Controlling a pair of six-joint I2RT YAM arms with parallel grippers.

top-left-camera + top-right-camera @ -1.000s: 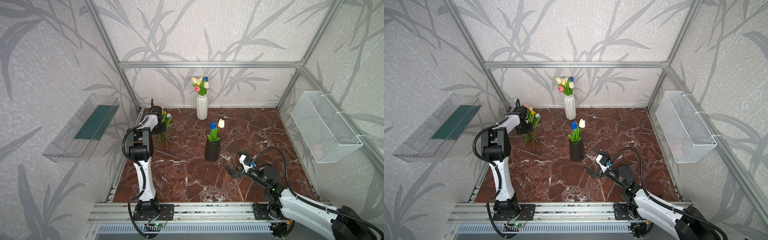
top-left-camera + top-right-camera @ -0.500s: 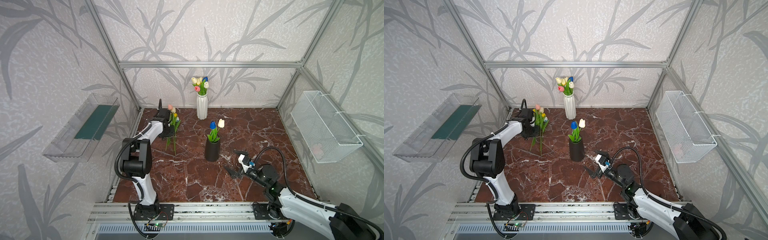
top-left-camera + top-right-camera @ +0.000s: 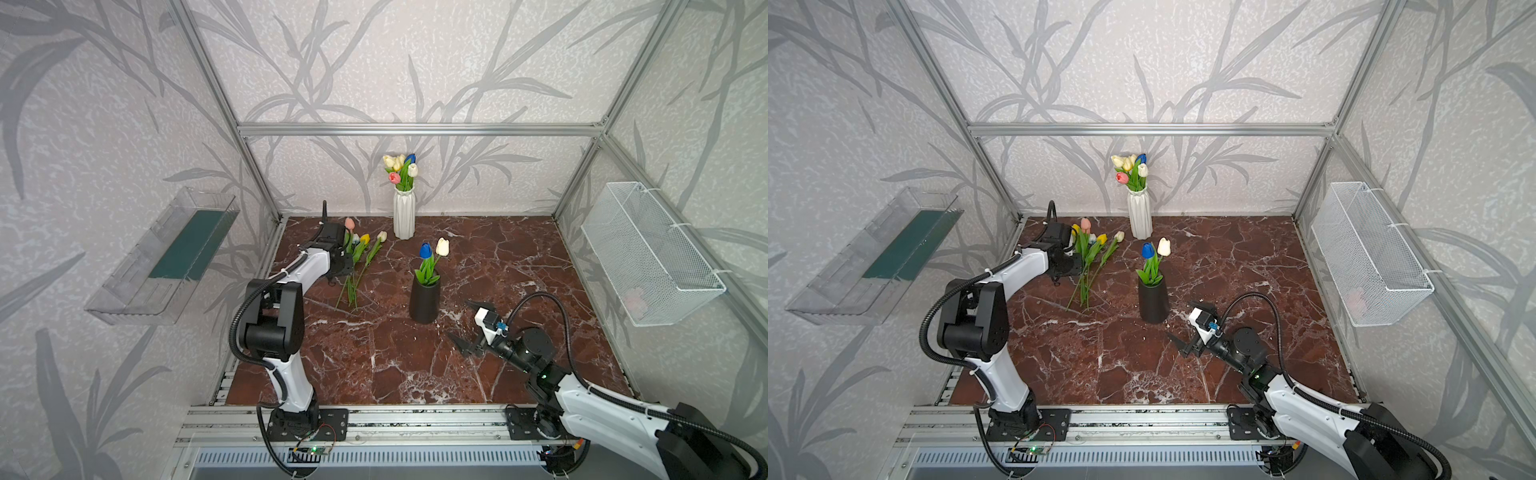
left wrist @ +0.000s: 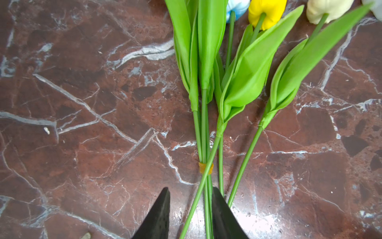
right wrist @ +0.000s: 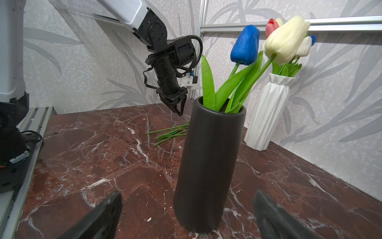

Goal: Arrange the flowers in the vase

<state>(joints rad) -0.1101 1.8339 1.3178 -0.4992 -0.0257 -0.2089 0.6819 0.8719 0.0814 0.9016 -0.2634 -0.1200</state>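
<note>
Flowers (image 4: 244, 82) by the table's (image 3: 498, 257) left edge look light, floppy; grip low at the band (image 4: 205, 168). Left gripper (image 4: 190, 189) hangs part-spread over them, right gripper (image 3: 460, 319) spread wide

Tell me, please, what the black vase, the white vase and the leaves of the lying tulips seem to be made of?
Black vase: likely ceramic or stoneware, matte; it shows no glare.
White vase: probably ceramic, faceted with faint grey veining, slight sheen.
Tulip leaves: artificial, soft plastic or coated fabric; uniform bright green, smooth creases.
</note>
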